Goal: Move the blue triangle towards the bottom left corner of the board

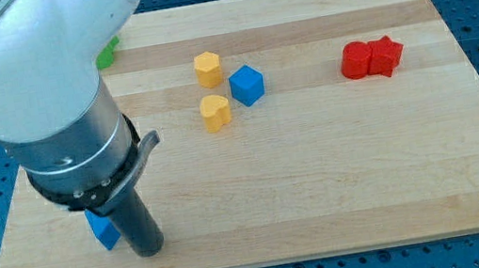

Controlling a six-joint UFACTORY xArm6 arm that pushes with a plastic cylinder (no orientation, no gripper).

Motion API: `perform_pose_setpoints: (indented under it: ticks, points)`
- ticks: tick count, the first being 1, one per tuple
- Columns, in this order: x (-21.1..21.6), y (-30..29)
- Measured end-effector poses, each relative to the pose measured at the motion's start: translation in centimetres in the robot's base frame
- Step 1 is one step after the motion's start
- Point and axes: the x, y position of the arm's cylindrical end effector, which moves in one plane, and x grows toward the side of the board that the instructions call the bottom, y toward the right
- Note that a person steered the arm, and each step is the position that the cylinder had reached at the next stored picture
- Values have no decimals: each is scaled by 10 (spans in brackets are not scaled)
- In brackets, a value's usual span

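Note:
The blue triangle [103,230] lies near the board's bottom left corner, mostly hidden behind my rod and the arm's housing. My tip [149,250] rests on the wooden board [321,169] just to the right of that block, touching or nearly touching it. A blue cube [247,84] sits at the upper middle of the board, far from my tip.
A yellow hexagon block [208,67] and a yellow heart-shaped block [215,112] sit just left of the blue cube. Two red blocks [372,58] touch each other at the upper right. A green block [106,51] peeks out behind the arm at the upper left.

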Motion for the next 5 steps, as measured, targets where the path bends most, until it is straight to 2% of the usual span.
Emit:
perform_pose_setpoints:
  ticks: [1,3,5]
  points:
    - [0,-1]
    - [-26,-6]
    - [-28,-51]
